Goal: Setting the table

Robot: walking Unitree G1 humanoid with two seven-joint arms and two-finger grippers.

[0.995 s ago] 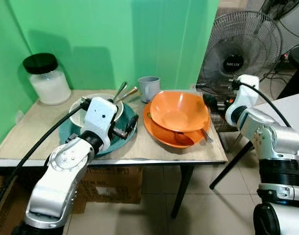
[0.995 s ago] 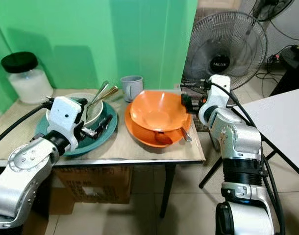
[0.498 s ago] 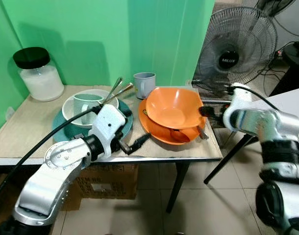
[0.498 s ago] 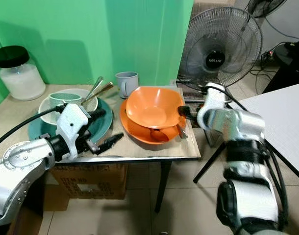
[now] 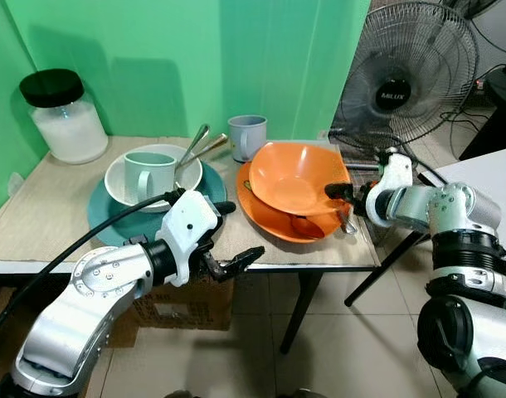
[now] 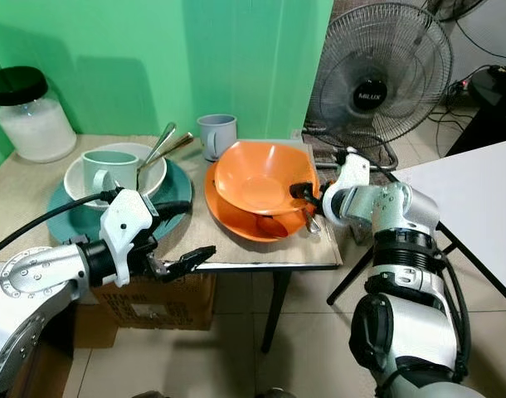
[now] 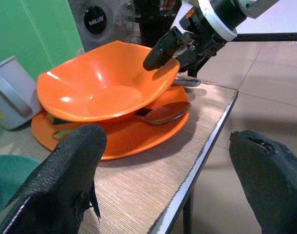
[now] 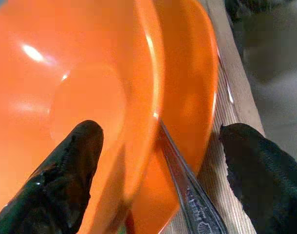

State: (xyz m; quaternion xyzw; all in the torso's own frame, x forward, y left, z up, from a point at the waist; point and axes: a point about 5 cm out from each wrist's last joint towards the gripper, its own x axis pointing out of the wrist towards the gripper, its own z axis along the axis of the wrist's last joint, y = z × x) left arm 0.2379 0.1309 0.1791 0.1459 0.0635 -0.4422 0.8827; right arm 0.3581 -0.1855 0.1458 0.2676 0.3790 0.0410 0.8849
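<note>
— Where green walls meet, what covers the tabletop (image 5: 37, 224)?
— A woven beige mat, beside a wire fan (image 5: 416, 75).
— And the dishes?
— One glossy orange bowl (image 5: 299, 176) tilts on its plate (image 5: 265, 214). The right claw (image 5: 339, 201) straddles its rim, spread; the left claw (image 5: 236, 235) gapes, empty, at the table's front edge.

Orange bowl (image 5: 299, 177) tilted on orange plate (image 5: 270, 217), covers most of it; the spoon (image 7: 163, 112) bowl pokes out from under, its far end hidden. Left arm (image 5: 112, 286) blocks near rim of teal plate (image 5: 104, 220) and part of desk (image 5: 37, 232) edge. White bowl (image 5: 120, 178) hides mug (image 5: 149, 174) base; utensil (image 5: 195, 145) ends inside it unseen. Fan (image 5: 415, 70) top cut by frame edge. Right wrist view: fingers (image 8: 65, 180) cut off at bottom edge, orange bowl blurred. Left wrist view: grey mug (image 7: 9, 92) cropped at edge.
</note>
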